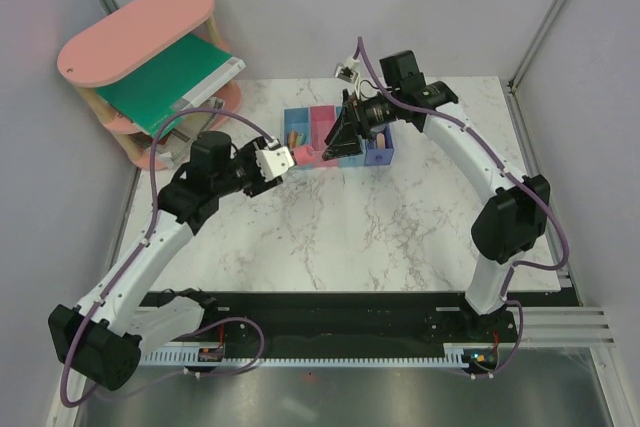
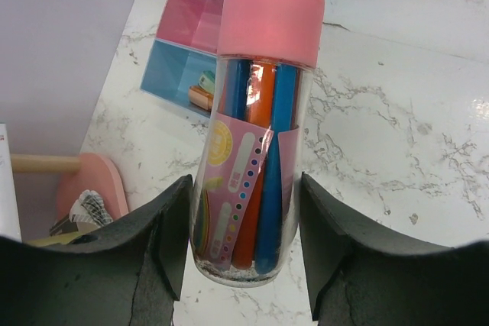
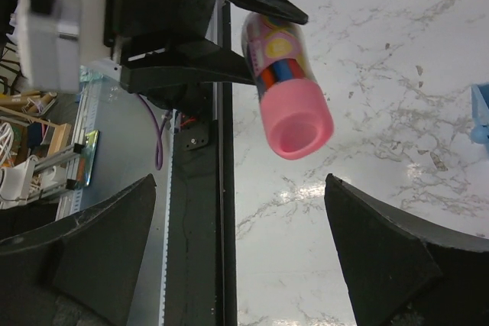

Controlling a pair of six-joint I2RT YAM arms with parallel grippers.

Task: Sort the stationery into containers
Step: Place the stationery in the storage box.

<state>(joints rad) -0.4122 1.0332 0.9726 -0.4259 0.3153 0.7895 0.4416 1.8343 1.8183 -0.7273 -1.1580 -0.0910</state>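
One clear marker tube [image 2: 258,135], pink cap [image 2: 269,13], was clamped low down by left gripper [image 2: 244,188], above marble table [image 2: 397,112] near left end of bin row [image 1: 378,155]. Right gripper [image 3: 238,188] gaped wide, empty, over row. Risks: low grip, heavy cap end, so tube could pivot or slip; tube looked too tall for bin, might topple. Sticker [image 2: 237,166]: pink, dotted strip, yellow roundel; no writing legible.

White marbled table [image 1: 400,227]; a joined row of four bins [image 1: 320,122] stands at twelve o'clock; a pink shelf [image 1: 135,32] sits at ten o'clock, at the corner
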